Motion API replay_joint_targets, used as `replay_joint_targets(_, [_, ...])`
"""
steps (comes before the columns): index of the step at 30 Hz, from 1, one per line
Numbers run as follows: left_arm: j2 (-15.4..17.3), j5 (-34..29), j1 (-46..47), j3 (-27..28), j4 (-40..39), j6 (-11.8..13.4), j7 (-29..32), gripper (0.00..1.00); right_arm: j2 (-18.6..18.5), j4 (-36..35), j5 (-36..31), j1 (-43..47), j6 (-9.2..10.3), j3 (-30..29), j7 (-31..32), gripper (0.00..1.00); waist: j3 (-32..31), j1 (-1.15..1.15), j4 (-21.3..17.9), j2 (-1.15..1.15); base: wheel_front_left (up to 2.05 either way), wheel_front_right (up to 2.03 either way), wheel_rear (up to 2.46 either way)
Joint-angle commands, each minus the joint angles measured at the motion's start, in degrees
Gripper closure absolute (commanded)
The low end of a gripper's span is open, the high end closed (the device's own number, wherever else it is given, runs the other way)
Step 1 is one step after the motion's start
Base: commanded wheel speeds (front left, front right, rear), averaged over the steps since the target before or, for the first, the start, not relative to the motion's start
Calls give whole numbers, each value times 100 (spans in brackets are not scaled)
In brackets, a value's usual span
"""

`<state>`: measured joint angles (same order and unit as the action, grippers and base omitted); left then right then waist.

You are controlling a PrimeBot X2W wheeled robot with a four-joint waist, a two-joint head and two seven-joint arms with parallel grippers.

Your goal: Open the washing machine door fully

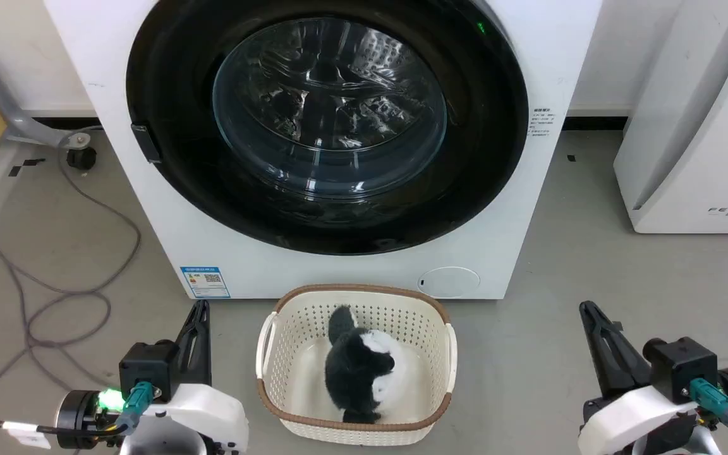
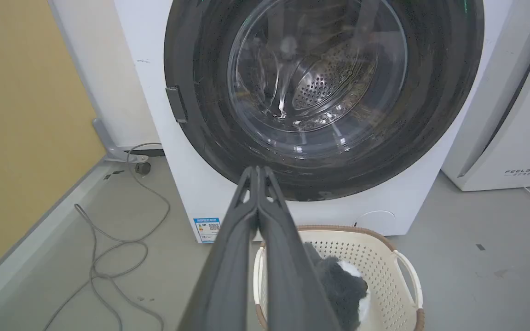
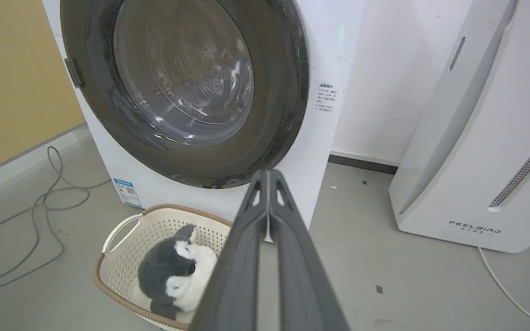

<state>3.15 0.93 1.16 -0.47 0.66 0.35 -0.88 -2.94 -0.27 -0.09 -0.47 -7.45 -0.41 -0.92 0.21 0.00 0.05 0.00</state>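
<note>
The white washing machine point(image 1: 313, 272) stands straight ahead with its round glossy black door point(image 1: 484, 145) flush against the front, the clear glass bowl point(image 1: 329, 107) at its centre. A small dark latch tab point(image 1: 146, 142) sits on the door's left rim. The door point(image 2: 435, 92) and the door point(image 3: 274, 92) also appear in both wrist views. My left gripper point(image 1: 200, 308) rests low at the lower left, fingers together, holding nothing. My right gripper point(image 1: 586, 309) rests at the lower right, also shut and empty. Both are well short of the machine.
A cream laundry basket point(image 1: 288, 328) holding a grey and white plush toy point(image 1: 357, 370) sits on the floor between my arms, right before the machine. A white FEELBIRD appliance point(image 1: 699, 139) stands at the right. Grey cables point(image 1: 54, 291) loop on the floor at the left.
</note>
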Motion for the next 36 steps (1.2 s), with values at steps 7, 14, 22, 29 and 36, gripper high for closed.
replay_joint_targets(7, [-27,-93,-116,47,-66,-35,88,100,6,27,9,47,-3,41,92,100,-21,0,-5,0,0,0,0])
replay_joint_targets(14, [-27,-93,-116,47,-66,-35,88,100,6,27,9,47,-3,41,92,100,-21,0,-5,0,0,0,0])
replay_joint_targets(22, [-27,-93,-116,47,-66,-35,88,100,6,27,9,47,-3,41,92,100,-21,0,-5,0,0,0,0])
replay_joint_targets(29, [-27,-93,-116,47,-66,-35,88,100,6,27,9,47,-3,41,92,100,-21,0,-5,0,0,0,0])
replay_joint_targets(36, [-31,-69,-11,38,-41,22,63,0,0,16,22,0,0,27,65,0,-19,0,-4,0,0,0,0])
